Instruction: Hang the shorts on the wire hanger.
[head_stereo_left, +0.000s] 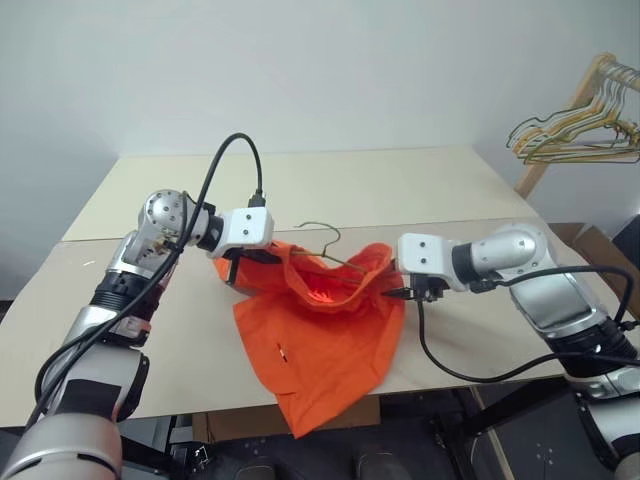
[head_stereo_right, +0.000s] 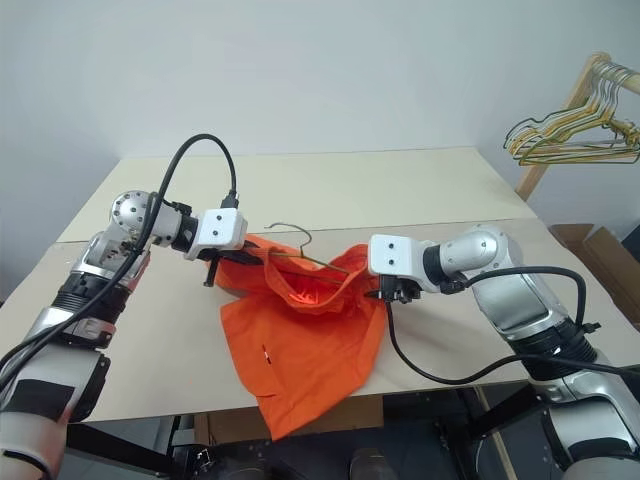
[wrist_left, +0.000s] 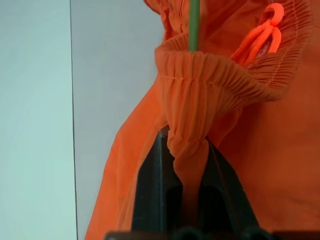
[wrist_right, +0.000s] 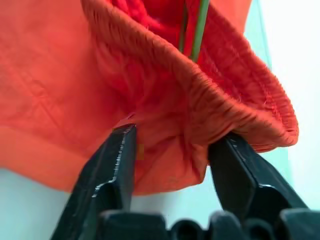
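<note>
So the shorts (head_stereo_left: 325, 335) are strung up between the two arms over the front edge of the desk (head_stereo_left: 400, 190), waistband stretched side to side and the legs drooping down past the edge. The hanger (head_stereo_left: 325, 250) is already poking into the waistband, hook sticking up at the back, wire running roughly along the same left-right line as the band.

The left end effector (wrist_left: 187, 150) is clenched on a bunched fold of waistband at its end. The right end effector (wrist_right: 172, 165) sits right at the other end of the band, but its fingers are spread apart with the fabric loose between them, so it looks released to me, not pinching.

Whatever comes next hangs on that right corner, and the right arm is plainly the nearer one.

Can't tell how far the wire reaches inside; the fabric hides most of it.
</note>
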